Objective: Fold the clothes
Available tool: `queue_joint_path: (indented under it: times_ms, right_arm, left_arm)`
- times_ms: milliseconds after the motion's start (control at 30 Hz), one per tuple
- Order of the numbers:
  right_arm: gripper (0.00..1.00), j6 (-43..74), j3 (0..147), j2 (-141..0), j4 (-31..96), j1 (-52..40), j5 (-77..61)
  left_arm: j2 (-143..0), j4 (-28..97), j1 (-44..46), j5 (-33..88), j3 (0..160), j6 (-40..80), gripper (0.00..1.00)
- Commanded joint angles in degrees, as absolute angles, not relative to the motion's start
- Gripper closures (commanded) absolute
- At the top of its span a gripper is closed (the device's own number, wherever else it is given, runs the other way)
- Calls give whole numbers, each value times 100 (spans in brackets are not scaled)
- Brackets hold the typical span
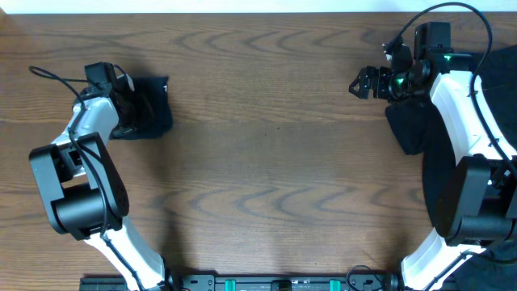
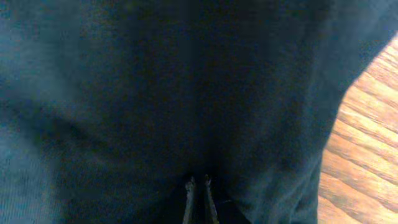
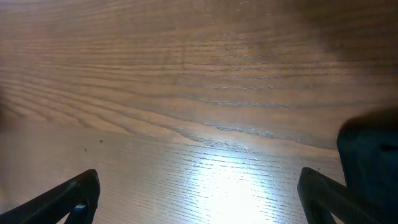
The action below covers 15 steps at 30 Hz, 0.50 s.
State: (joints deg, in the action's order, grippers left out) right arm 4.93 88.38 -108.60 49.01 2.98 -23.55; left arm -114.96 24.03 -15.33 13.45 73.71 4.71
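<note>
A small folded dark navy garment (image 1: pixel 150 105) lies at the table's left side. My left gripper (image 1: pixel 129 103) rests on its left part, shut. In the left wrist view the narrow fingertips (image 2: pixel 189 185) stand almost together, gripper (image 2: pixel 198 182) buried in the dark fabric (image 2: pixel 155 93) that fills the frame. At the far right lies a heap of dark clothes (image 1: pixel 410 129). My right gripper (image 1: pixel 365 82) hovers open just left of and behind it, over bare wood; its gripper (image 3: pixel 199 196) holds nothing, and a dark cloth edge (image 3: pixel 370 143) shows at the right.
The wooden table (image 1: pixel 275 162) stretches between the two arms. More dark fabric (image 1: pixel 497 77) lies under and behind the right arm at the table's right edge. The arm bases stand at the front edge.
</note>
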Motion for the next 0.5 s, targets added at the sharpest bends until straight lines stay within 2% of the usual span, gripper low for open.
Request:
queue_joint_path:
  times_ms: [0,233,467]
  right_arm:
    - [1,401,8914,-10805,4908,298,-2375]
    - [1,401,8914,-10805,4908,298,-2375]
    - [1,401,8914,-10805,4910,298,-2375]
  left_arm:
    - [-11583,2576,-1439,1562,7168,537,91]
    - [-11583,2980,-1439,486,7168,128,91]
    - [-11583,3148,-1439,338,7168,-56,91]
